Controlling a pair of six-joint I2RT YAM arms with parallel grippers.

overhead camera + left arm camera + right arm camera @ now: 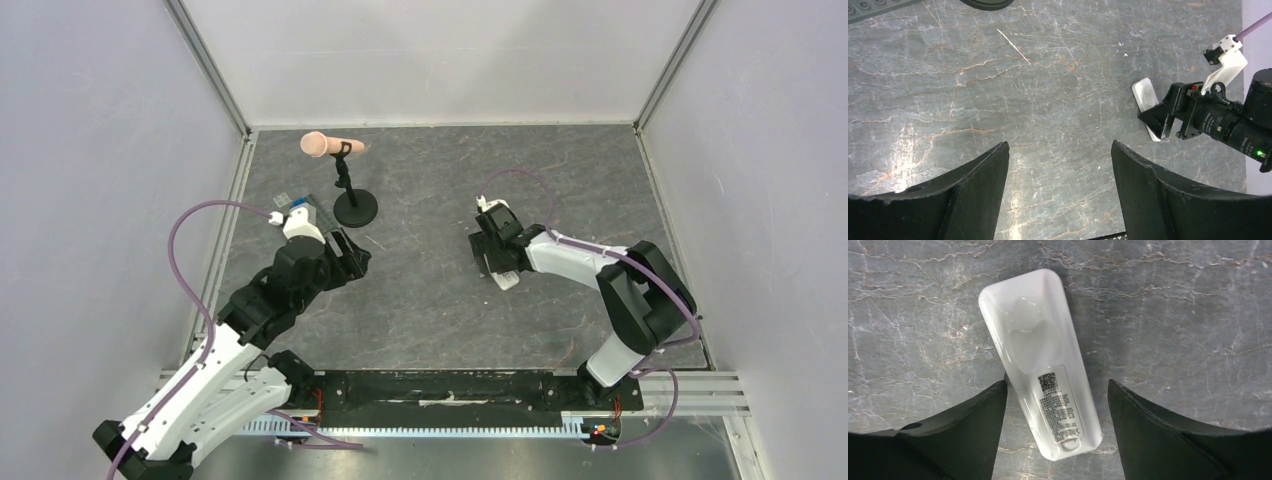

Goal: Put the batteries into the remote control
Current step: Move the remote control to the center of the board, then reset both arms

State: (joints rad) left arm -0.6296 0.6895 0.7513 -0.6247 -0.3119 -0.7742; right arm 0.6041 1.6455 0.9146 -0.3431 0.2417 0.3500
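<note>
Between the released fingers of the right pincer (1058, 390), touching neither, lies the remote control (1040, 360).
Its back faces up on the desk (1173, 315); the label's small print is unreadable.

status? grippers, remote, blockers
Left gripper open, empty, over bare table. Right gripper open, straddling remote, which lies back up, cover on. No batteries in view. Nothing blocking.

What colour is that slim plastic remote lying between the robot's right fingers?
The slim plastic remote control is white, with a printed label on its back; the right wrist view shows it best.
</note>
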